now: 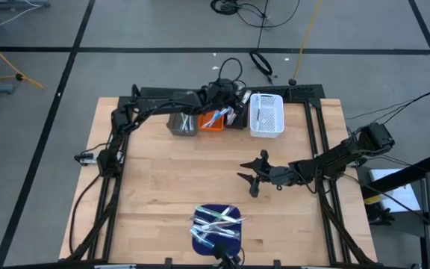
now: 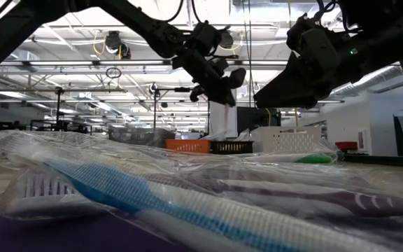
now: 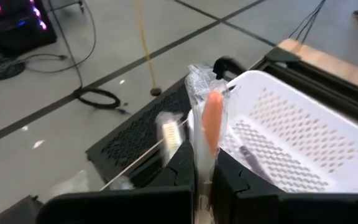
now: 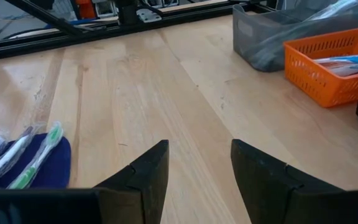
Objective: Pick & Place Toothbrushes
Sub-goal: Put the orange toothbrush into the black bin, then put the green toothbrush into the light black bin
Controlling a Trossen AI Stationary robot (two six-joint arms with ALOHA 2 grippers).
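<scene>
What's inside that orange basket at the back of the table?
The small orange plastic basket holds wrapped toothbrushes, one with a blue handle. How many lie in it, and anything under them, is hidden by its walls.

Pale wood tabletop [image 4: 185, 93], smooth planks with a soft sheen and visible grain. The toothbrushes [image 2: 187, 203] lie in clear, crinkly wrappers that catch the light, their plastic handles glossy underneath. The white basket [image 3: 303, 143] is perforated plastic, slightly shiny; the orange basket [image 4: 328, 62] is latticed plastic; the grey bin [image 4: 272, 34] looks translucent and matt. Blue mat [image 4: 42, 165] reads as soft, dull cloth. Right hand [image 4: 197, 171]: matt black fingers.
</scene>
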